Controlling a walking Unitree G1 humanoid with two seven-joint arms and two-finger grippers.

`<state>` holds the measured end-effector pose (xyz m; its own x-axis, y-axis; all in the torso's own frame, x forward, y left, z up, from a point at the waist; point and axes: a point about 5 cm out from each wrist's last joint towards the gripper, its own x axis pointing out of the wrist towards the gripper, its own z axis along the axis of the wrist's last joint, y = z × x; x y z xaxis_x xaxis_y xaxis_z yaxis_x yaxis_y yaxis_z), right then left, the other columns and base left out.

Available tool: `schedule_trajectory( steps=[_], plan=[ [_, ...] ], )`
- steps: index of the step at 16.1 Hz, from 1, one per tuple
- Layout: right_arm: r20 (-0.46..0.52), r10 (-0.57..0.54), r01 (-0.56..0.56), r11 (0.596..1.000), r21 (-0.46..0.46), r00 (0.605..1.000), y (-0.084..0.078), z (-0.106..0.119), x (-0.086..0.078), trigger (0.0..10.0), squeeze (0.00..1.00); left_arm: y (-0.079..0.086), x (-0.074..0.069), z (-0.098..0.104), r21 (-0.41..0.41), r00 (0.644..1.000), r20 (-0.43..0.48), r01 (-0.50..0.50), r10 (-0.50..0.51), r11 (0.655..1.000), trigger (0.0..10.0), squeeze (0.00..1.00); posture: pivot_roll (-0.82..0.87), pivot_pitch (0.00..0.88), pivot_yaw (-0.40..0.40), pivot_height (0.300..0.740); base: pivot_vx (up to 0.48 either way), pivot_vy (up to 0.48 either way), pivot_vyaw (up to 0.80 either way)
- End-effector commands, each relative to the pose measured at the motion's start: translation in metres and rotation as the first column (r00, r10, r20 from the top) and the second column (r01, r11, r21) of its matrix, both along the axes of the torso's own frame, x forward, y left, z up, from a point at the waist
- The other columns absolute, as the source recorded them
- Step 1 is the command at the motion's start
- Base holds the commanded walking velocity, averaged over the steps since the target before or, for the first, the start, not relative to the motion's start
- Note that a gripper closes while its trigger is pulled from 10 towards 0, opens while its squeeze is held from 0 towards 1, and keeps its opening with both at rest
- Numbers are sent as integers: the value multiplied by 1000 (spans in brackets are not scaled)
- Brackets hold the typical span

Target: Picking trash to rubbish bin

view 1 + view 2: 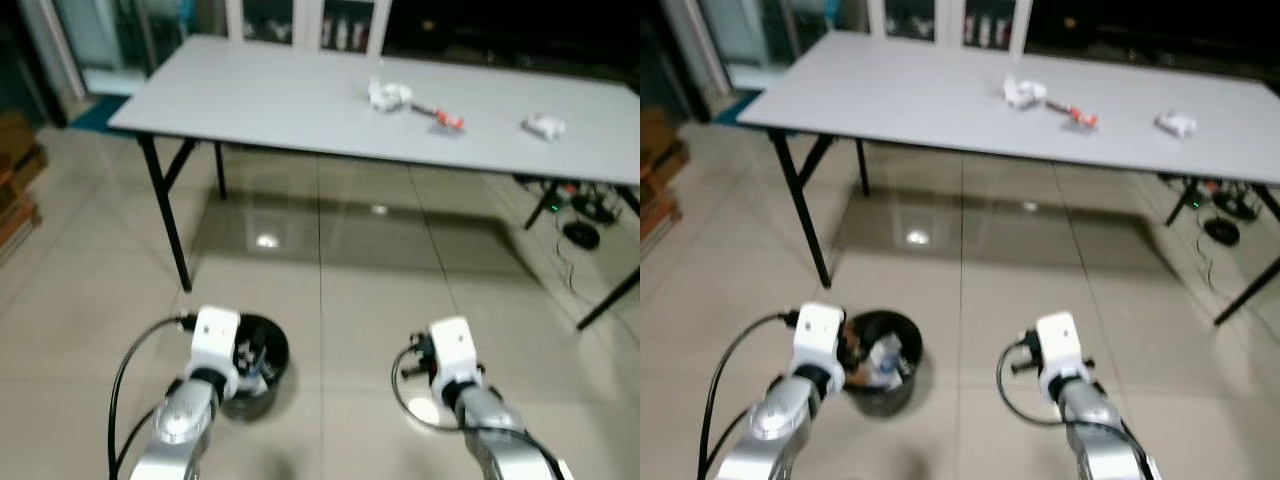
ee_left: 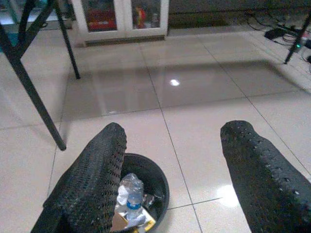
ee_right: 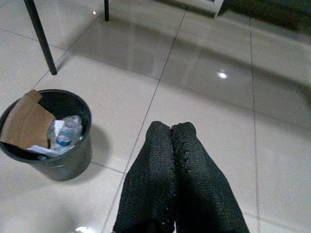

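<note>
**Left gripper open short of the bin, more trash waiting on the table**

Left gripper [image 2: 170, 170] points forward, high up and short of the black rubbish bin [image 3: 58, 155] with its two fingers spread wide and nothing between them. The right gripper [image 3: 175, 179] has its fingers pressed together, holding nothing, above the bare floor tiles [image 1: 340, 300] beside the bin.

The grey table [image 1: 300, 100] is the largest thing ahead, well apart from the robot. On it lie a crumpled white piece [image 1: 388, 95], a small red and white item [image 1: 448, 120] and another white piece [image 1: 543, 126]; these are probably the trash left to collect. The bin already holds a plastic bottle [image 2: 132, 194] and a cardboard piece [image 3: 26, 121] that leans above the rim.

Risks, as I judge them: the cardboard stands high and may tip out if a finger touches it, and the light bin could be knocked over by the left arm. Cables [image 1: 585, 215] on the floor under the far right end of the table could catch a foot during the approach.

The small table items are blurred, so what they are is not certain. The lower contents of the bin are hidden.
</note>
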<state>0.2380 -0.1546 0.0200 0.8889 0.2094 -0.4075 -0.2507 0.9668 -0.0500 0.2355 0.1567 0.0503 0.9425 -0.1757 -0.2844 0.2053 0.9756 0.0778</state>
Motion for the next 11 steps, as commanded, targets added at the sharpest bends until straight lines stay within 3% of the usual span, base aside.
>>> schedule_trajectory(
  steps=[1,4,6,8,9,11],
  plan=[
    [6,0,0,1000,6,1000,2,1,0,10000,0,3,0,-1,16,1000,-8,-2,2,1000,10000,0,-3,9,-80,740,0,-480,456],
    [8,1,-2,1000,6,1000,2,1,1,10000,0,3,0,1,23,1000,-3,0,0,1000,10000,0,-1,3,-81,740,0,-450,454],
    [8,1,-1,1000,6,1000,2,0,1,10000,0,4,1,1,-5,1000,-11,-6,6,1000,10000,0,2,2,-82,740,0,0,453],
    [-3,-48,48,998,43,999,1,-1,2,10000,0,6,4,5,-40,1000,-4,-19,18,999,10000,0,7,3,-82,740,0,480,0],
    [-3,-51,51,998,45,999,0,-1,2,10000,0,8,5,8,-21,1000,18,-18,19,1000,10000,0,7,3,-81,740,0,480,0],
    [1,-55,55,998,43,998,0,-1,3,10000,0,8,6,11,-1,1000,29,-9,9,1000,10000,0,7,4,-82,740,0,0,0]
  ],
)
